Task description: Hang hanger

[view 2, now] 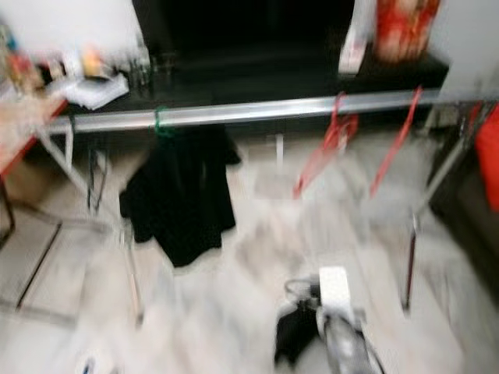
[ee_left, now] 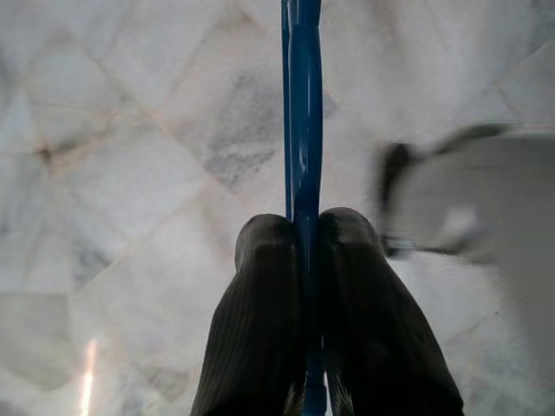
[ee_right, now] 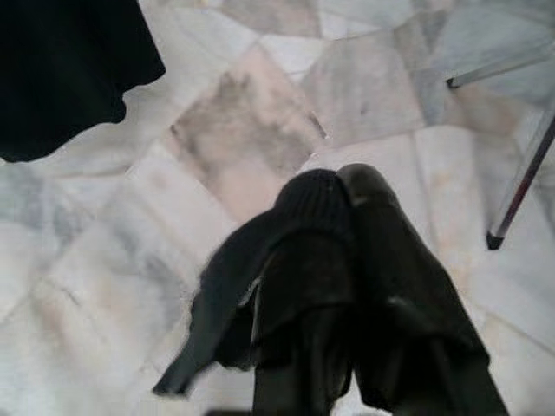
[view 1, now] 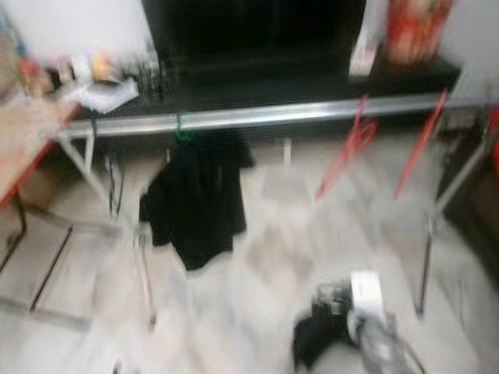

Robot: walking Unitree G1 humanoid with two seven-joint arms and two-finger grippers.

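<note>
Left gripper [ee_left: 303, 227] pinches blue hanger [ee_left: 303, 104]; right gripper [ee_right: 334, 186], at five o'clock, clamps dark cloth [ee_right: 234, 321]. Blurred approach risks missing rail [view 1: 257, 117].

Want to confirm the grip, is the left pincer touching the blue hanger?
Touching. The left wrist view shows the left pincer closed on the blue hanger, both fingers pressed against it.

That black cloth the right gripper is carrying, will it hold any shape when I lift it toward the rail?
Probably not. The black cloth droops in loose folds around the right gripper, so it looks floppy. It seems thin and likely light. Expect it to swing and sag rather than stay spread near the rail.
</note>
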